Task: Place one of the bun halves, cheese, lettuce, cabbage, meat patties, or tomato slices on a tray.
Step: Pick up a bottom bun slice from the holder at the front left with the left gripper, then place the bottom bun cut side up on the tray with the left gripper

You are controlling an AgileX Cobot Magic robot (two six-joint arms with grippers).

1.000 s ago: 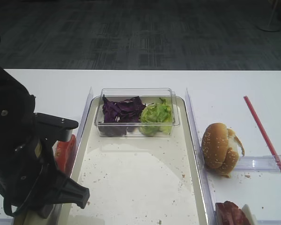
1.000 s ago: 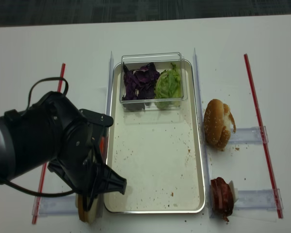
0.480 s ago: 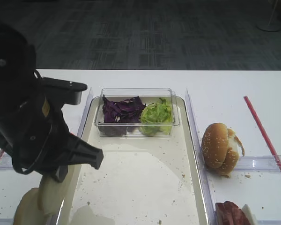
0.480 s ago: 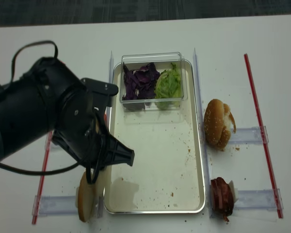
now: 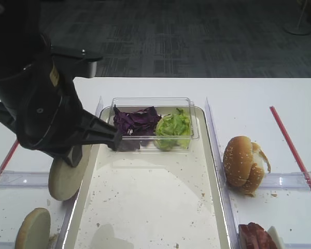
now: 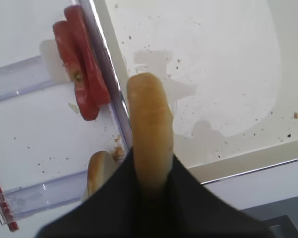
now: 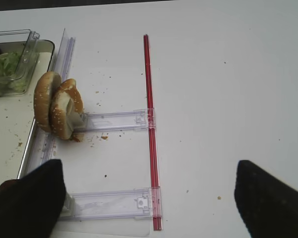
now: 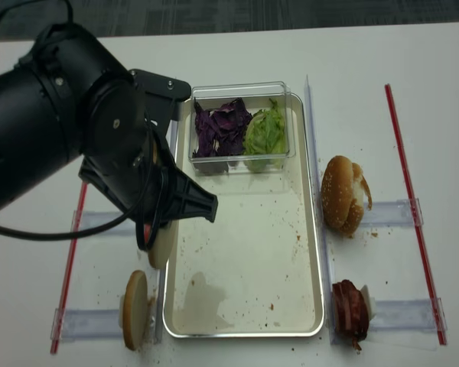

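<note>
My left gripper [image 6: 150, 174] is shut on a pale bun half [image 6: 149, 124], held on edge. That bun half [image 5: 66, 175] hangs over the left rim of the metal tray [image 5: 155, 207]; it also shows under the arm [image 8: 161, 246]. A second bun half [image 8: 134, 310] stands in the rack at the lower left. Tomato slices [image 6: 82, 79] stand just left of the tray. Purple cabbage [image 8: 220, 126] and lettuce [image 8: 266, 130] fill a clear box at the tray's far end. My right gripper [image 7: 146, 198] is open over bare table. Cheese is out of view.
A sesame bun [image 8: 343, 195] leans in a clear rack right of the tray, with meat patties [image 8: 350, 310] in the rack nearer the front. Red strips [image 8: 413, 206] run along both outer sides. The bulky left arm [image 8: 84, 130] covers the table's left part.
The left arm has risen and moved toward the back with the bun half, from the lower-left rack to the tray's left rim. One bun half stays in that rack.
</note>
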